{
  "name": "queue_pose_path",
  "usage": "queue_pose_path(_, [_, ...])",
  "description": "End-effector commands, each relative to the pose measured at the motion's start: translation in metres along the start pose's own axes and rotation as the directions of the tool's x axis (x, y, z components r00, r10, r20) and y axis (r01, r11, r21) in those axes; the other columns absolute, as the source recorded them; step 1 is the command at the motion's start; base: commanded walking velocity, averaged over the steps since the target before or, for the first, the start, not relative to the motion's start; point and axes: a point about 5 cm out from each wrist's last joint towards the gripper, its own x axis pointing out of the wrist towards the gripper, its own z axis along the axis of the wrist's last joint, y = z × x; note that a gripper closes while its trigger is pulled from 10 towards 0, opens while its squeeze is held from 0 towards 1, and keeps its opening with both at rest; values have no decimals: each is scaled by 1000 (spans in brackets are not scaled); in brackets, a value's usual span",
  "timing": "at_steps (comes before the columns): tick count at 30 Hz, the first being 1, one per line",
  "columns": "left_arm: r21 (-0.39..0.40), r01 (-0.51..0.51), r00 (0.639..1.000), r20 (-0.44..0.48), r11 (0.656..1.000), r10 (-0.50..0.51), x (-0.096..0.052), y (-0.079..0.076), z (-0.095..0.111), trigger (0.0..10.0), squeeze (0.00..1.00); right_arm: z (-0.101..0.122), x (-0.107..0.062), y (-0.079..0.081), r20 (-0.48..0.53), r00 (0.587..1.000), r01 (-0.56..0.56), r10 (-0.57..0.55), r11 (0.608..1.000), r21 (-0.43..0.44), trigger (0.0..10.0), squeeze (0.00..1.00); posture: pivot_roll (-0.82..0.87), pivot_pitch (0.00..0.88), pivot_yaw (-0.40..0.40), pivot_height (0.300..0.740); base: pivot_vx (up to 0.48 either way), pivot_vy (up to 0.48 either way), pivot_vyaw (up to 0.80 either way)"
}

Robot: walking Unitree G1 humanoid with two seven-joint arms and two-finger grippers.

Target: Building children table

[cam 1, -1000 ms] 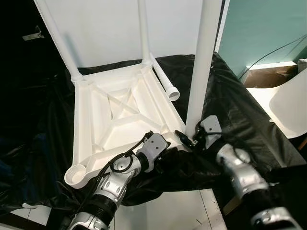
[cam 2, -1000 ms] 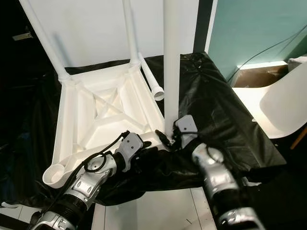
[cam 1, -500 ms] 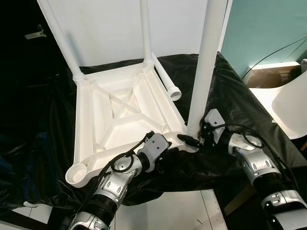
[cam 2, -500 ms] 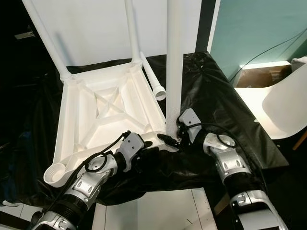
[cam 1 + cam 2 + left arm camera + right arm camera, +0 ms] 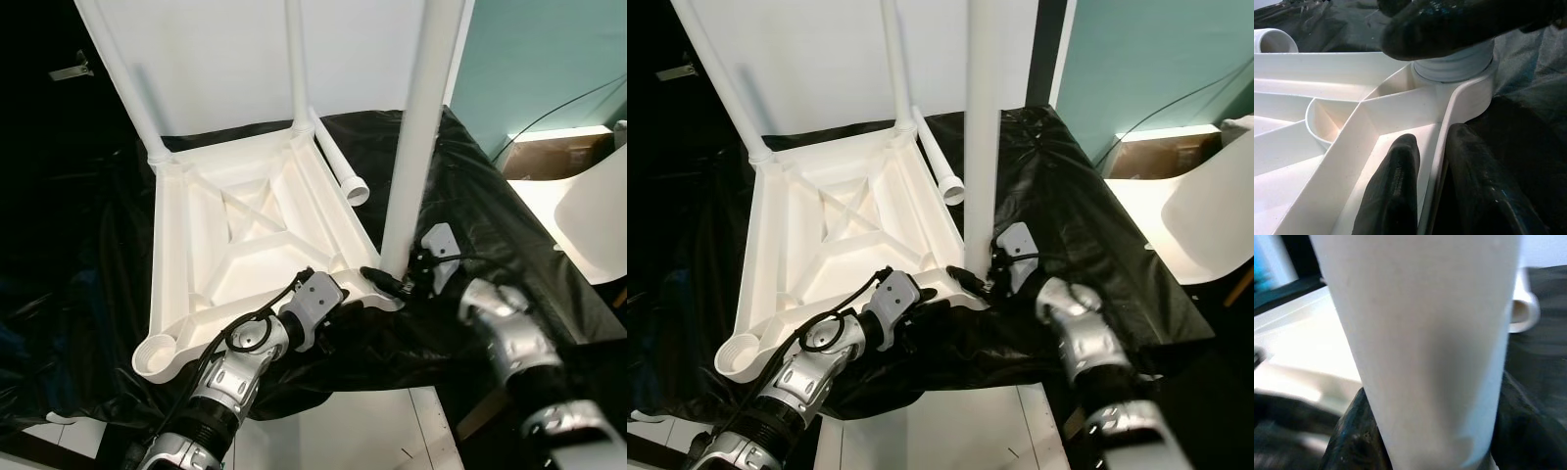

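From the head views, the white table top (image 5: 245, 255) lies upside down on a black sheet (image 5: 490, 225), and the right gripper (image 5: 395, 284) holds the tall white leg (image 5: 416, 137) low down, where it stands in the near corner. In the left wrist view, the left gripper (image 5: 1422, 191) is pinched shut on the table's thin edge wall, one finger on each side. In the right wrist view, black fingers (image 5: 1354, 435) hug the leg.
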Motion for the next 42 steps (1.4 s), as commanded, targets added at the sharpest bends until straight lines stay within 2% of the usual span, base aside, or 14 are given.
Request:
queue_pose_path(1, [-61,62,990,-126,996,-70,-3,-16,-29,10000,0,-9,-4,1,-46,995,83,-84,996,-24,0,0,-74,0,43,740,0,0,0])
queue_pose_path(9, [-64,62,989,-129,996,-70,-4,-17,-30,10000,0,-10,-15,15,17,947,320,-321,947,23,0,0,-71,0,44,740,0,0,0])
queue_pose_path(12, [-65,63,989,-129,996,-70,-4,-17,-30,10000,0,-8,-14,17,21,943,332,-332,943,20,1059,0,-72,0,44,740,0,0,0])
queue_pose_path(13, [-65,64,989,-129,996,-72,-4,-18,-30,10000,0,-7,-13,19,24,942,334,-335,942,19,10000,0,-75,0,46,740,0,0,0])
queue_pose_path(14, [-66,66,989,-128,996,-74,-3,-18,-30,10000,0,-5,-11,21,30,948,316,-317,948,37,10000,1000,-74,0,46,740,0,0,0])
queue_pose_path(18, [-64,72,988,-129,995,-80,-3,-19,-30,10000,0,-4,-8,26,25,973,227,-228,973,45,10000,1000,-75,0,47,740,0,0,0])
queue_pose_path(19, [-58,74,988,-135,996,-81,-3,-19,-31,10000,0,-3,-7,26,29,985,171,-172,985,36,10000,831,-76,0,48,740,0,0,0])
queue_pose_path(20, [-58,74,988,-135,996,-81,-3,-19,-31,10000,0,-3,-7,26,29,985,171,-172,985,36,10000,831,-76,0,48,740,0,0,0])
queue_pose_path(21, [-54,75,987,-139,996,-82,-4,-19,-31,10000,0,-1,-6,25,35,991,130,-131,991,27,10000,0,-76,0,49,740,0,0,0])
queue_pose_path(25, [-50,80,986,-145,996,-87,-4,-19,-32,10000,0,9,-6,8,47,998,-48,51,997,-59,10000,0,-77,0,53,740,0,0,0])
queue_pose_path(37, [-45,80,985,-147,996,-86,-4,-17,-32,10000,0,12,-4,-17,-64,967,-254,246,955,-154,10000,0,-69,0,52,740,0,0,0])
queue_pose_path(39, [-47,75,986,-149,996,-81,-6,-17,-33,10000,0,8,-6,-17,-133,934,-351,331,918,-182,1098,0,-64,0,50,740,0,0,0])
queue_pose_path(40, [-48,73,986,-149,996,-80,-7,-18,-34,10000,0,6,-7,-17,-158,919,-388,362,901,-193,0,0,-63,0,49,740,0,0,0])
queue_pose_path(42, [-49,72,986,-150,996,-78,-7,-18,-34,10000,0,5,-7,-17,-172,910,-408,378,891,-199,0,0,-62,0,49,740,0,0,0])
